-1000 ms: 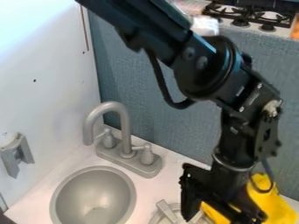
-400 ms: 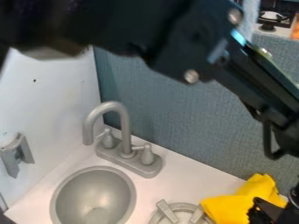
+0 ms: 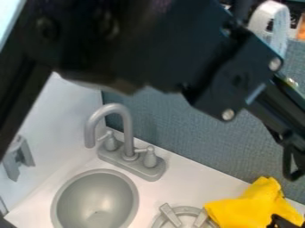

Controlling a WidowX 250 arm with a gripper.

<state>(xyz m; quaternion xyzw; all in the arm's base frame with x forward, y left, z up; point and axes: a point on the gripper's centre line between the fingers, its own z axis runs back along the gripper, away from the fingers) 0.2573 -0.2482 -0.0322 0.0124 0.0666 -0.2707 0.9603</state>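
My hand (image 3: 283, 221) is around five o'clock by one yellow cloth (image 3: 246, 211), can't tell if it's open or clamped. One faucet (image 3: 129, 136), two knobs (image 3: 150, 158), at one o'clock from one round sink (image 3: 95, 198).

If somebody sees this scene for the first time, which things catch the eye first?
Probably the big black robot arm comes first, crossing the upper part of the view. Then the bright yellow cloth, crumpled at the lower right. The gray faucet behind the round basin, at the lower left, may come next.
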